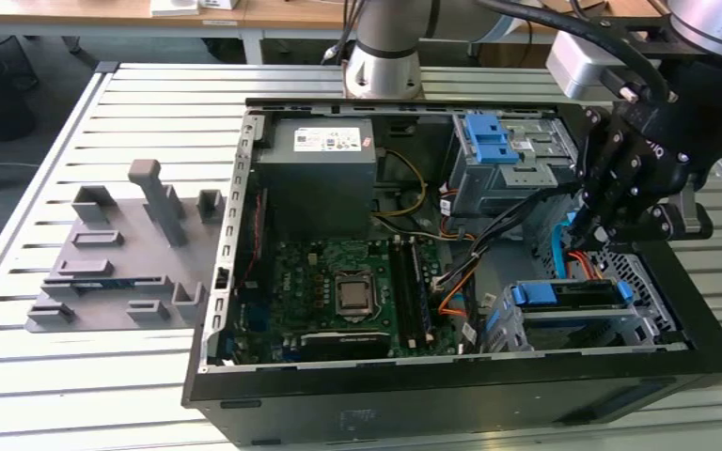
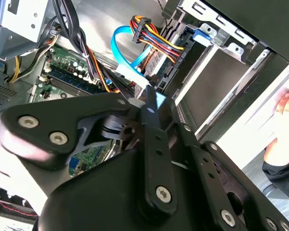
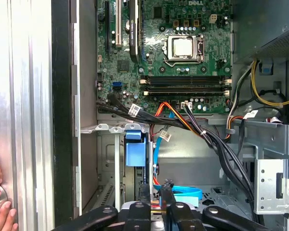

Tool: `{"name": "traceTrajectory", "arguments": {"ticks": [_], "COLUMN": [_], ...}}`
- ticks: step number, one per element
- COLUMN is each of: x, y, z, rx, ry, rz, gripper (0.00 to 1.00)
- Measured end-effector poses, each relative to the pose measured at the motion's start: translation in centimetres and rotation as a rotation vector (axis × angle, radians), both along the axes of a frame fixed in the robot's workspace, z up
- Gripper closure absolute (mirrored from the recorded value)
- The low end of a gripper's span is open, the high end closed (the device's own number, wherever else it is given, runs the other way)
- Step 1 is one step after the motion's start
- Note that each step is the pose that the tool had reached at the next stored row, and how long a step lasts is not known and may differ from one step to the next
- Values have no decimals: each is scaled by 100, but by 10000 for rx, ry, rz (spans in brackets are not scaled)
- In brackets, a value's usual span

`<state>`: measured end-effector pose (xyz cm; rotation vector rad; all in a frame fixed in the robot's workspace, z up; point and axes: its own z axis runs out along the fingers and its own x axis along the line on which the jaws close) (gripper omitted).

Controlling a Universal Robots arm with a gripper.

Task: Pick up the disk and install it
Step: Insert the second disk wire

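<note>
Slatted table [image 1: 60, 395], computer case [image 1: 462, 399], grey fixture [image 1: 123, 254]

The exterior view looks down from high and fairly far back at the open computer case [image 1: 462, 282] on the slatted surface [image 1: 86, 395]. The first wrist view peers straight into the case, close in, motherboard [image 3: 178, 57] ahead. The second wrist view sits tighter still, angled past the end effector [image 2: 149, 103]. Both wrist views share the blue cable [image 2: 123, 43] [image 3: 183, 192].
</note>
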<state>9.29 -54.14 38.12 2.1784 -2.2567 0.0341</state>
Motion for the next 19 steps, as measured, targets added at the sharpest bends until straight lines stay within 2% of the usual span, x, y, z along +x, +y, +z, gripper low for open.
{"name": "traceTrajectory", "arguments": {"ticks": [1,2,16,19], "x": [0,0,0,0], "y": [0,0,6,35], "z": [-2,-4,-62,-72], "rx": [0,1,41,43], "ry": [0,0,0,0], "rz": [1,0,0,1], "gripper": [75,69,69,69]}}
